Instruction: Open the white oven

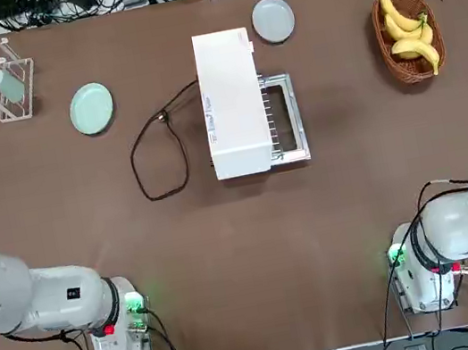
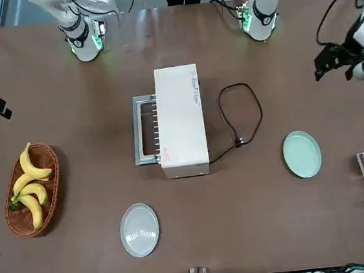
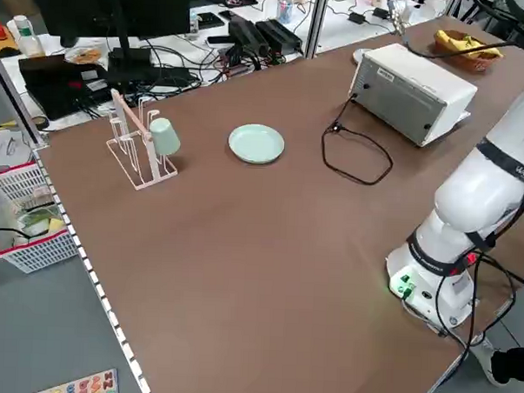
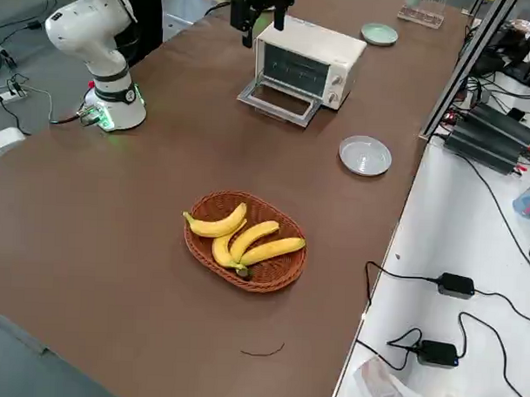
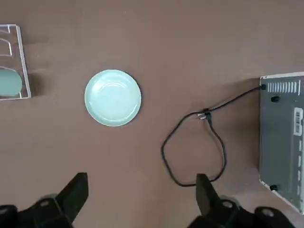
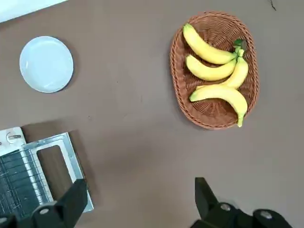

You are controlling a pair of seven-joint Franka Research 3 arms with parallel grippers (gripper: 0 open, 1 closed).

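White oven (image 1: 232, 104) mid-bench (image 1: 181, 284), door (image 4: 280, 101) already down, on the robot's right. Left end effector (image 5: 142, 197) near side, right end effector (image 6: 137, 202) raised high, well away from the door; both apart, empty. Looks done: keep right up, fingers clear of the door frame, no snagging.

Well ahead of the left fingers (image 5: 76, 194) lies a pale green plate (image 5: 113, 98); farther to their left, a white rack (image 1: 7, 79) holds a green cup (image 1: 8, 85). Well ahead of the right fingers (image 6: 205, 197), a brown wicker basket (image 6: 213, 111) holds yellow bananas (image 6: 209, 51), with a white plate (image 6: 46, 64) to its left.
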